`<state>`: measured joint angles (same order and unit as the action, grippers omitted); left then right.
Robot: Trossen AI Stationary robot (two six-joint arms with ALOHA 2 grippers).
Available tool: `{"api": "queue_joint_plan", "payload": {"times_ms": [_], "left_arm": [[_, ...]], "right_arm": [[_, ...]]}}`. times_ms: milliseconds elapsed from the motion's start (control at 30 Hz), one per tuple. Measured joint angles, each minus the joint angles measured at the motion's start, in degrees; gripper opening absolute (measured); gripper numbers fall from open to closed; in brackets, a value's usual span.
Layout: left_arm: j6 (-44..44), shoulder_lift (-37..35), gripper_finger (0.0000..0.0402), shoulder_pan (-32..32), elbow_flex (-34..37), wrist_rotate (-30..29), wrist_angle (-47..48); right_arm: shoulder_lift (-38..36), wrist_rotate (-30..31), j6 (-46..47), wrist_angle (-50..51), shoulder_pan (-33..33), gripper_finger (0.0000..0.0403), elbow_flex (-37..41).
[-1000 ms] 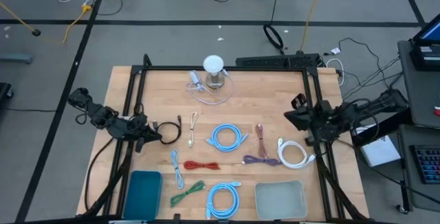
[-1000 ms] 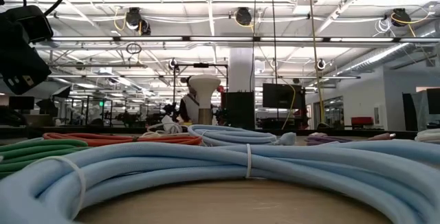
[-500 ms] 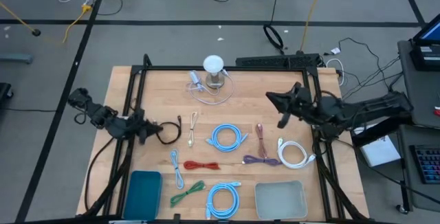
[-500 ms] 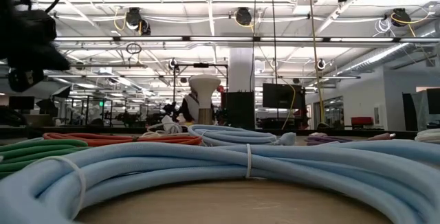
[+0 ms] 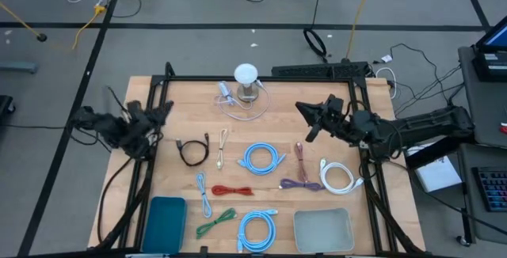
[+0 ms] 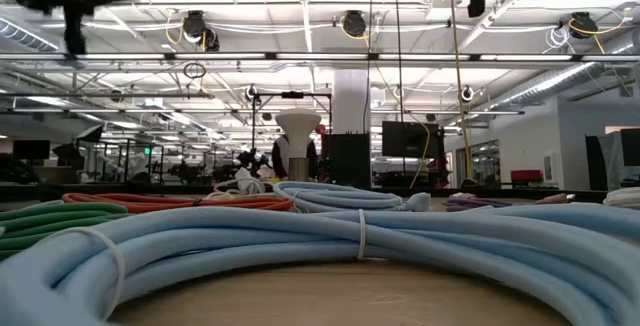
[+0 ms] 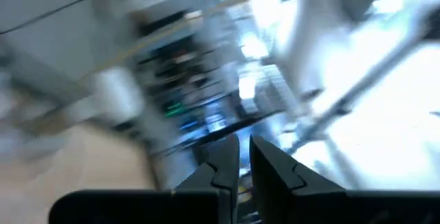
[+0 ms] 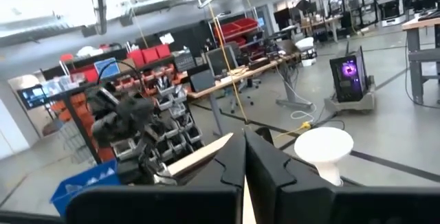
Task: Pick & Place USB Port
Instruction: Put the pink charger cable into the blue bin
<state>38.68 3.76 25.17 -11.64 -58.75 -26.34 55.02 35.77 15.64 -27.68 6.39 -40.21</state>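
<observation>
the white usb hub [image 5: 246,74] stands at the table's [image 5: 317,108] far edge, middle; right gripper [image 5: 304,114] hangs right of it, fingers pressed together, gripping nothing. left gripper [image 5: 164,109] sits well left of the hub, fingers nearly closed, empty; black cable [image 5: 191,153] lies near it.

The dark two-finger left pincer [image 5: 164,108] hangs raised at the worktop's left edge, fingers [image 7: 221,171] nearly together. The dark two-finger right pincer [image 5: 305,120] reaches inward from the right edge, raised, fingers [image 8: 232,161] pressed together.
</observation>
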Motion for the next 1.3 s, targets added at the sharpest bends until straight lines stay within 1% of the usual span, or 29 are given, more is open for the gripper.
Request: {"api": "queue_joint_plan", "payload": {"times_ms": [67, 100, 133, 167, 233, 300, 367, 433, 533, 600, 633, 700, 800, 867, 933, 967, 1033, 1100, 1167, 1300], "left_arm": [[-11.5, 1.8, 0.0035, -0.8, -0.1, 8.4, -13.7], [-15.5, 2.8, 0.0035, -1.0, -0.6, 12.5, -18.7], [-18.3, 4.0, 0.0035, -1.2, -1.6, 15.7, -21.5], [-20.3, 5.0, 0.0035, -1.2, -3.1, 18.1, -21.8], [-22.4, 7.5, 0.0035, -1.1, -7.8, 22.0, -16.9], [-23.2, 11.0, 0.0035, -1.1, -14.1, 24.6, -6.7], [-23.1, 16.2, 0.0035, -1.1, -22.0, 26.7, 6.3], [-23.4, 23.1, 0.0035, -1.1, -30.8, 26.9, 19.7], [-24.0, 34.5, 0.0035, -1.3, -45.0, 26.7, 44.0], [-21.3, 41.9, 0.0035, -2.2, -53.3, 25.6, 61.9], [-18.5, 45.5, 0.0035, -3.0, -56.6, 25.3, 70.2], [-14.0, 51.9, 0.0035, -4.6, -61.0, 26.6, 84.3], [-9.8, 58.6, 0.0035, -5.7, -61.7, 29.4, 98.8], [-8.1, 61.0, 0.0035, -5.6, -60.4, 29.5, 103.9], [-7.7, 62.3, 0.0035, -5.7, -58.7, 29.5, 105.7], [-7.4, 62.4, 0.0035, -5.7, -58.0, 29.4, 105.5], [-6.7, 62.0, 0.0035, -6.1, -57.1, 28.2, 104.2], [-6.3, 60.7, 0.0035, -7.0, -56.3, 27.2, 101.8], [-5.9, 58.8, 0.0035, -8.4, -55.1, 26.9, 97.9], [-5.9, 53.9, 0.0035, -12.0, -52.4, 27.8, 90.6]], "right_arm": [[0.5, 0.0, 0.0, -1.1, 0.0, 0.0000, 0.0], [0.6, 0.0, 0.0, -1.2, 0.0, 0.0000, 0.0], [0.7, 0.0, 0.0, -1.3, 0.0, 0.0000, 0.0], [0.8, 0.0, 0.3, -1.4, 0.0, 0.0000, 0.0], [0.9, 0.0, 1.4, -1.3, 0.0, 0.0000, 0.0], [0.9, 0.0, 3.1, -1.4, 0.0, 0.0000, 0.0], [0.8, 0.0, 3.8, -1.7, 0.0, 0.0000, 0.0], [0.9, 0.0, 3.9, -1.7, 0.0, 0.0000, 0.0], [0.8, 0.0, 3.8, -1.7, 0.0, 0.0000, 0.0], [0.8, -0.8, 3.2, -1.2, 0.0, 0.0000, 0.0], [0.8, -2.2, 2.7, -0.3, 0.0, 0.0000, 0.0], [0.8, -5.5, 1.7, 3.2, 0.0, 0.0000, 0.0], [0.9, -9.6, 3.9, 13.8, 0.0, 0.0000, 0.0], [1.3, -13.3, 6.8, 22.1, 0.0, 0.0000, 0.0], [2.5, -18.2, 8.8, 28.5, 0.0, 0.0000, 0.1], [3.2, -20.8, 9.3, 30.5, 0.0, 0.0000, -0.1], [5.3, -24.1, 9.0, 33.9, 0.1, 0.0000, -1.7], [7.9, -25.0, 6.2, 35.5, 0.5, 0.0000, -5.1], [10.9, -24.9, 1.2, 37.1, 0.9, 0.0000, -9.9], [18.6, -23.8, -9.0, 39.9, 0.9, 0.0000, -23.4]]}}
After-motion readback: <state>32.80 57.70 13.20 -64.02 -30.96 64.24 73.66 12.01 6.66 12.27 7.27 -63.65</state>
